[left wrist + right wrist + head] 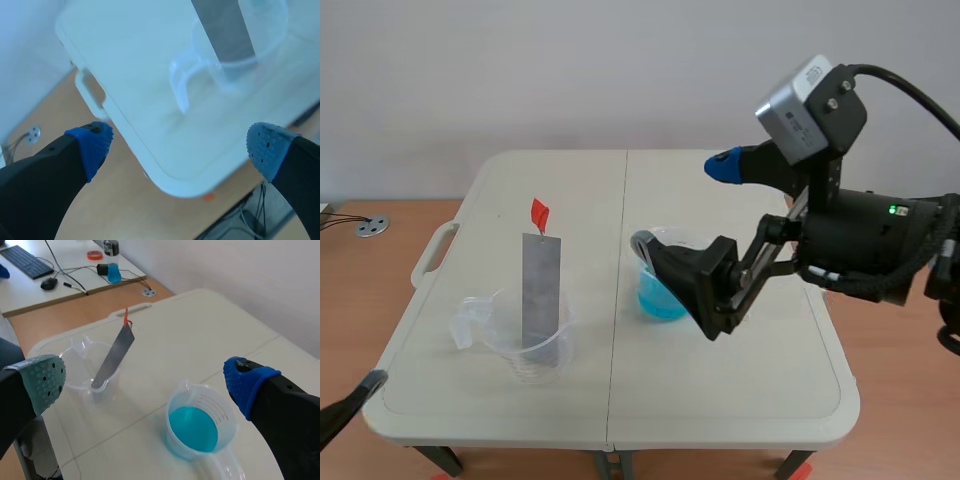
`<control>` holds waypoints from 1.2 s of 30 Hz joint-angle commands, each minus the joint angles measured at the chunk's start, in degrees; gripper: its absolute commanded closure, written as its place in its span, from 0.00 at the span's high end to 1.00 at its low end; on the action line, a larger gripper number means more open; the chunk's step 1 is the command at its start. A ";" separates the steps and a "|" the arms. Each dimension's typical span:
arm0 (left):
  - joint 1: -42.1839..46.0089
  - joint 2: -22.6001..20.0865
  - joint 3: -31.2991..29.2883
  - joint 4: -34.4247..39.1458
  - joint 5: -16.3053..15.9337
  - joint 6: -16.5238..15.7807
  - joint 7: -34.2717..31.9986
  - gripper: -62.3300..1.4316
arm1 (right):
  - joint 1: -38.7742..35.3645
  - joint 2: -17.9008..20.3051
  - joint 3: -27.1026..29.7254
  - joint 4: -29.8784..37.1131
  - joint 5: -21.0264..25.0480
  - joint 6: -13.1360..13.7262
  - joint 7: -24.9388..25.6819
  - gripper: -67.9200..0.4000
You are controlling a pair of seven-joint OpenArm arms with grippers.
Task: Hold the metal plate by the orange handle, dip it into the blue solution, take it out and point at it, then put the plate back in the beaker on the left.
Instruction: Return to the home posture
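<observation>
A grey metal plate [542, 290] with an orange handle [539, 212] stands leaning in a clear beaker [523, 345] on the table's left half. A second beaker with blue solution [658, 290] sits near the middle. My right gripper [686, 205] hangs open above the blue beaker [197, 427], its pads [45, 382] wide apart and empty; the plate [114, 359] lies ahead of it. My left gripper [180, 147] is open and low, off the table's front left corner, with the clear beaker [235, 55] and plate [222, 30] ahead of it.
The white folding table [720, 400] has a carry handle [432, 255] on its left edge and a wooden surface around it. A round cable plate [372, 227] is set in the wooden surface at left. A desk with a keyboard [25, 260] and mouse stands beyond the table.
</observation>
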 commanded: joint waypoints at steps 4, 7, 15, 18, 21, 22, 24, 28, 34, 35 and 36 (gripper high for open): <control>-3.45 -0.15 -0.13 2.51 -3.32 -0.09 -0.61 0.92 | -5.29 1.27 4.66 3.63 0.61 1.66 0.83 0.98; -5.84 -1.01 0.13 3.37 -5.40 -0.52 -0.70 0.92 | -9.11 1.27 7.65 4.92 0.87 1.66 0.87 0.98; -11.56 -6.49 3.52 4.35 -11.78 -1.84 -0.59 0.92 | -14.93 1.27 11.13 6.93 1.46 1.66 0.13 0.98; -13.66 -7.61 5.38 4.35 -12.26 -2.01 -0.57 0.92 | -15.54 1.25 11.15 6.93 1.46 1.66 -0.55 0.98; -15.54 -7.78 7.80 4.35 -12.44 -2.21 -0.33 0.92 | -15.76 1.25 11.15 6.93 1.49 1.66 -0.68 0.98; -15.96 -7.78 8.68 4.35 -12.39 -2.27 -0.20 0.92 | -15.76 1.25 11.15 6.93 1.49 1.66 -0.68 0.98; -16.61 -7.78 10.34 4.35 -12.39 -2.32 -0.20 0.92 | -15.76 1.25 11.15 6.93 1.62 1.66 -0.66 0.98; -17.31 -7.78 13.35 4.35 -12.39 -2.71 -0.17 0.92 | -15.76 1.25 11.15 6.93 1.66 1.66 -0.66 0.98; -17.29 -7.76 15.61 4.35 -12.37 -2.73 0.04 0.92 | -15.76 1.22 11.15 6.93 1.70 1.66 -0.59 0.98; -17.29 -7.76 15.63 4.35 -12.37 -2.73 0.04 0.92 | -15.76 1.22 11.15 6.93 1.73 1.66 -0.55 0.98; -17.29 -7.76 15.63 4.35 -12.37 -2.73 0.04 0.92 | -15.76 1.22 11.15 6.93 1.73 1.66 -0.37 0.98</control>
